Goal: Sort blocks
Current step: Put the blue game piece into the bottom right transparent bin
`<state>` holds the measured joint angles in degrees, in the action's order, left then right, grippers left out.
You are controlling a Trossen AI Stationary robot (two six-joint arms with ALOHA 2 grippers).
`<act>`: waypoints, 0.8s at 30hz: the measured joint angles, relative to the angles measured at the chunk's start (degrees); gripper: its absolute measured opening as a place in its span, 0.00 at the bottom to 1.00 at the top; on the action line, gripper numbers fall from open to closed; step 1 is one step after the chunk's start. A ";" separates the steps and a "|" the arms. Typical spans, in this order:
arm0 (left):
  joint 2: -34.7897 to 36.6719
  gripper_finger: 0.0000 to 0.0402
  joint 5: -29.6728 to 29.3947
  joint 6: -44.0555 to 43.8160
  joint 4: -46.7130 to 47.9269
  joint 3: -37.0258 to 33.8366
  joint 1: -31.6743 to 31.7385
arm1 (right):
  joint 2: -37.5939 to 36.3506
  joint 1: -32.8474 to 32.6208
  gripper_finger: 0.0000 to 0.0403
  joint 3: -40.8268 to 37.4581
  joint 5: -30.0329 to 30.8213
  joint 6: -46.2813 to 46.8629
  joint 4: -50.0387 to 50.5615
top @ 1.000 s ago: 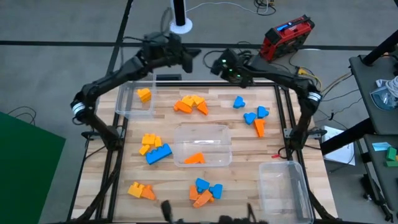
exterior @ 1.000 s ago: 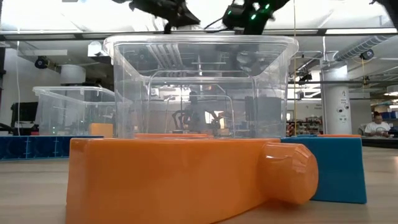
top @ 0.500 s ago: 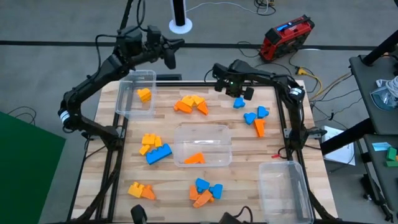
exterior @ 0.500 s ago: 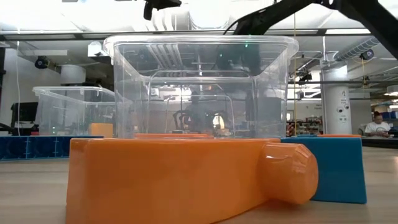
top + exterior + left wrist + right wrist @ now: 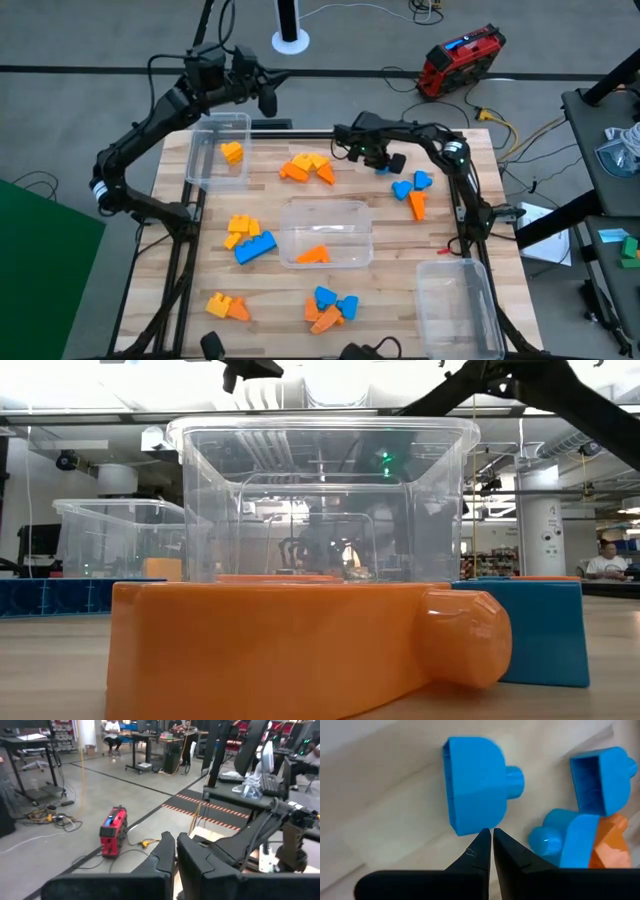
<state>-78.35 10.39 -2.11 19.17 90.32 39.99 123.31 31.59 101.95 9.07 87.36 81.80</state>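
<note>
Three clear bins (image 5: 325,232); right gripper (image 5: 492,834) jaws closed, empty, above a blue block (image 5: 476,784).

Even, bright overhead light; close objects go soft.

The pale wooden worktop (image 5: 380,200) is evenly lit from above with faint shadows. At table height, ceiling lights glare through the clear plastic bin (image 5: 320,500), and the near orange rounded block (image 5: 290,650) looks soft. The rounded blue block (image 5: 475,790) is slightly blurred at its edges.
</note>
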 joint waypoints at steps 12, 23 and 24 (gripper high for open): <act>2.73 0.00 0.00 2.63 1.92 0.00 1.87 | -2.23 -0.31 0.03 0.05 3.10 3.77 0.68; 2.78 0.00 -0.32 4.42 1.96 0.00 2.03 | -0.36 0.31 0.03 -0.07 5.91 4.48 -0.10; 2.76 0.00 -0.46 4.53 1.96 0.00 2.13 | 0.04 0.40 0.03 -0.07 5.62 4.11 -0.10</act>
<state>-75.59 9.93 2.42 21.12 90.32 42.13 123.35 31.99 101.89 14.69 91.46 81.70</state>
